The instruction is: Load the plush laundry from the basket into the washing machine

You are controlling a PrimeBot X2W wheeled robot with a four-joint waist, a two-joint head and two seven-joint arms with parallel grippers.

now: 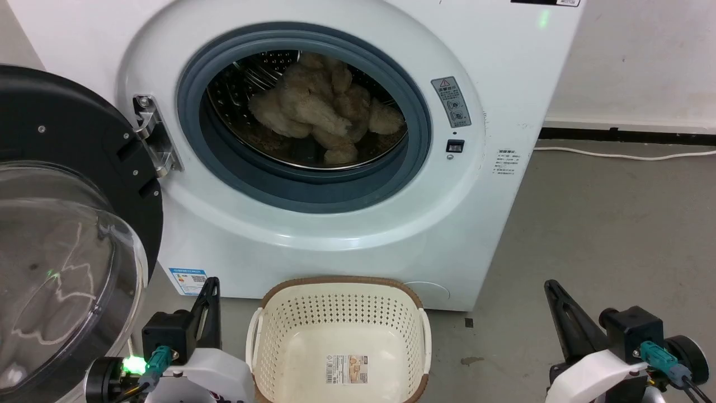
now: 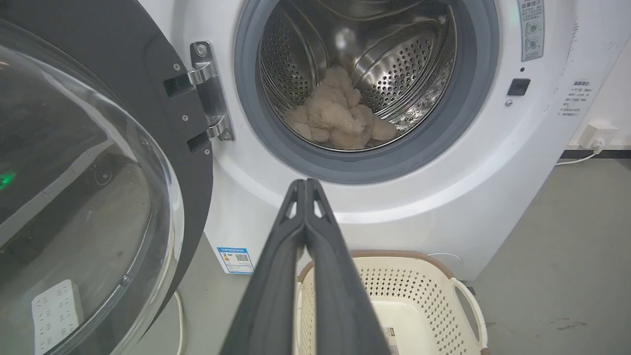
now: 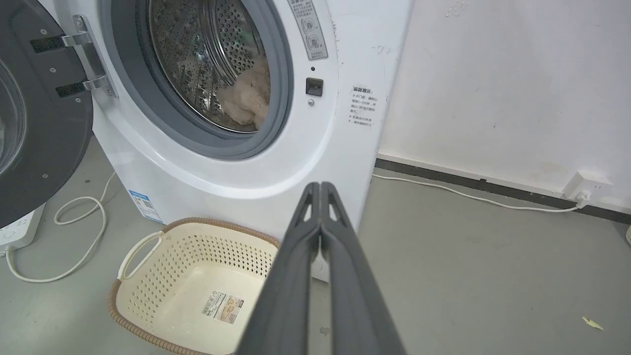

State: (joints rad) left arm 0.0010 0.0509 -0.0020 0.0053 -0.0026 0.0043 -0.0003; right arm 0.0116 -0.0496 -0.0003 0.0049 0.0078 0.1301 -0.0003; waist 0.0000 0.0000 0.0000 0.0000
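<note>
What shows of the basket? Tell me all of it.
The basket is a small cream plastic tub, rounded-rectangular, its walls perforated, with a brown woven-look rim and white loop handles at two sides. It stands upright and empty on the grey floor, close in front of the washing machine; a printed label lies on its bottom.

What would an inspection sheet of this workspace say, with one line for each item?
Surface: grey floor, one small stain.
Job's things: plush laundry lies in the washing machine drum; door open; basket empty, on the floor before the machine.
Clutter: pale scrap on the floor.
Grippers: left gripper shut, empty; right gripper shut, empty.
Cables: white cable along the wall; looped cord beside a power strip.
Surroundings: white wall, wall socket.
</note>
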